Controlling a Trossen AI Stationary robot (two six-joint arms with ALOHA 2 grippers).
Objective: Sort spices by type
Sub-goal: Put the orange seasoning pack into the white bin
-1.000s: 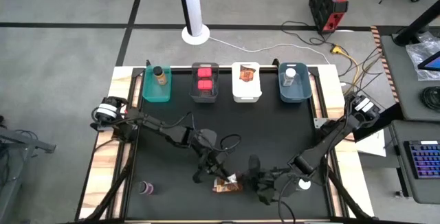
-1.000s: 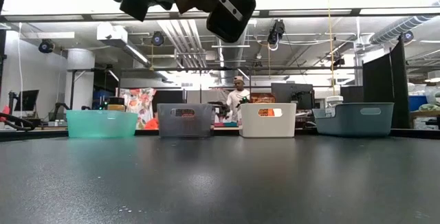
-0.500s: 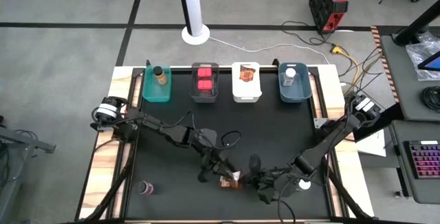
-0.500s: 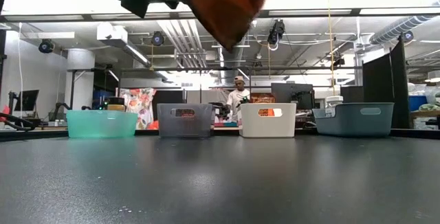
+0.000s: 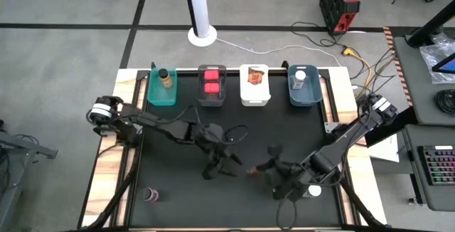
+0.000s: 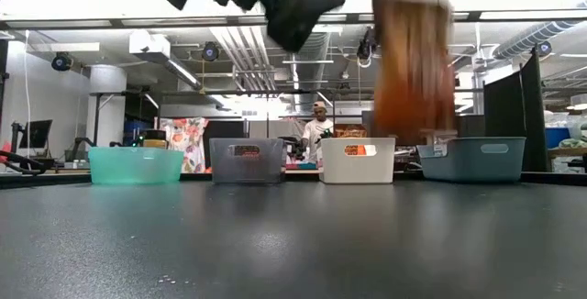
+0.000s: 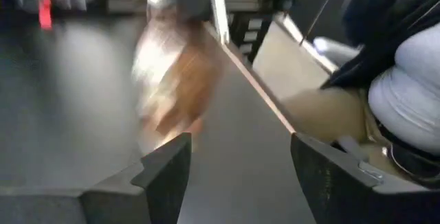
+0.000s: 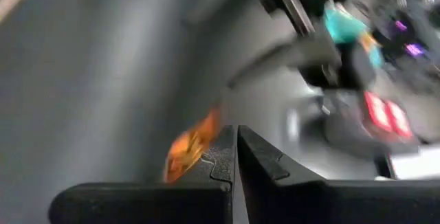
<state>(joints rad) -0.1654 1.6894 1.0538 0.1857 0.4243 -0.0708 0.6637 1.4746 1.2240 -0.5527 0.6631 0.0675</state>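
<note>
Black surface (image 5: pixel 284 132), near its front edge: right claw (image 5: pixel 254 170) pinches orange packet (image 6: pixel 411 70); left claw (image 5: pixel 229 169) wide, empty.

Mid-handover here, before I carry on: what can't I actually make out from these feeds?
- Flat orange-brown packet: motion-smeared in the low and both wrist views, so print and tilt are unreadable; in the high view the right gripper hides nearly all of it.
- Grey bin's contents: its walls hide them in the low view.
- Small purple item by the table's front left edge: too small to identify in the high view.
- Left gripper: jaws open, empty.
</note>
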